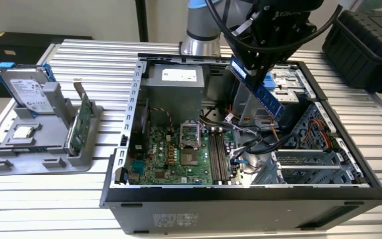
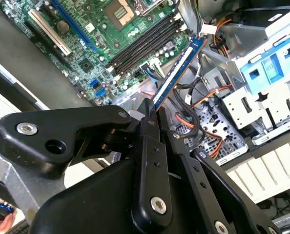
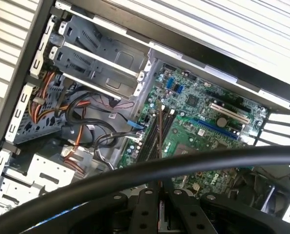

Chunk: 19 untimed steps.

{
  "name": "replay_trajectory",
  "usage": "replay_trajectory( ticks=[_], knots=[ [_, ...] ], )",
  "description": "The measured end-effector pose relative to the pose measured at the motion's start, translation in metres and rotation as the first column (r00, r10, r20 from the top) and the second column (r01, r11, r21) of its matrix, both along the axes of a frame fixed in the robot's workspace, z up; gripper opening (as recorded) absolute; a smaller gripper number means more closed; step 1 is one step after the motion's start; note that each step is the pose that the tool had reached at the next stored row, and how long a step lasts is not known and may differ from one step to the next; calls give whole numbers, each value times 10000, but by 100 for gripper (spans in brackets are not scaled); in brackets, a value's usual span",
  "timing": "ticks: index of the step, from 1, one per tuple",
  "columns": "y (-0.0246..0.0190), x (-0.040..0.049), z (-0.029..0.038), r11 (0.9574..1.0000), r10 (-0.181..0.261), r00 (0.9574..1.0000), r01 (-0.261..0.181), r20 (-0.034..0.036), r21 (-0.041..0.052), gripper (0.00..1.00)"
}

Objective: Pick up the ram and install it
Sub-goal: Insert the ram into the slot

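1. Nearest the lens in the second wrist view is the black hand (image 2: 151, 113). Its fingers are pressed together near the middle of the ram (image 2: 178, 72), a thin blue stick jutting out on both sides of the hand.
2. The ram hangs in the air, tilted, above the motherboard (image 1: 177, 154) and touching nothing but the hand. In the exterior view it sits high over the edge of the motherboard that faces the pale drive cage (image 1: 287, 82).
3. The dark memory slots (image 1: 218, 154) run along that same side of the motherboard. They look empty, so the ram is picked up but not yet installed.
4. A tangle of black, orange and blue cables (image 1: 257, 144) lies just beside the slots, between the motherboard and the drive cage.
5. Well apart from the motherboard, outside the open computer case (image 1: 244, 199), a grey holder (image 1: 38, 154) on the slatted tabletop (image 1: 98, 64) keeps a green card (image 1: 83, 122) and a silver drive (image 1: 25, 89).
6. Likely risks:
   - The stick is gripped near its middle only, so it may pivot or slip under pressure.
   - Its tilt does not match the slots, so it could jam or bend.
   - A free end could snag the cables.
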<state>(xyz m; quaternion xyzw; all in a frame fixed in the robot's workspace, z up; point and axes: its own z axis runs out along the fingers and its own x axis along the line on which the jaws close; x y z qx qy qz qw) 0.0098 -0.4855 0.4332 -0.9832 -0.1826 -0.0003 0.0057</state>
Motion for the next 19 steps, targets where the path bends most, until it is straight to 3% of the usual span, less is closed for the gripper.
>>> replay_trajectory(
  ticks=[9,19],
  knots=[
    [0,0,0,9960,-898,9960,898,0,1,0],
    [0,-1,0,9822,-1877,9822,1877,0,1,0]
  ],
)
